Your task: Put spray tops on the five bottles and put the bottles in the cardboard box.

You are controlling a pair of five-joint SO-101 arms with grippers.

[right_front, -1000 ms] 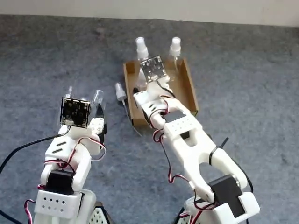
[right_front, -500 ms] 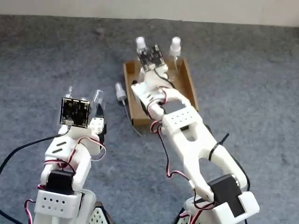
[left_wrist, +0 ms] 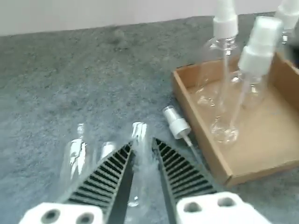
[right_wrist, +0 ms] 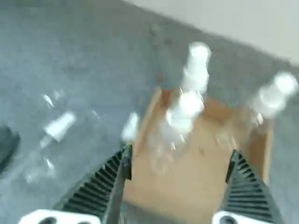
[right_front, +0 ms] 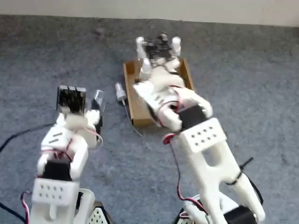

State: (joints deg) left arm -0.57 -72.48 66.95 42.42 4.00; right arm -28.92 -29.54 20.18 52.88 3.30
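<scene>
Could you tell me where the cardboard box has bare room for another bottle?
The cardboard box has a bare near floor between its side walls; three capped bottles crowd its far end. The open right gripper hangs over it. A loose spray top lies by one wall. The left gripper is shut and empty.

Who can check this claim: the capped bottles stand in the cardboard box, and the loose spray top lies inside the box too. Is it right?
No. The capped bottles stand in the cardboard box, but the loose spray top lies outside it, on the carpet beside the box wall, as the left wrist view shows.
</scene>
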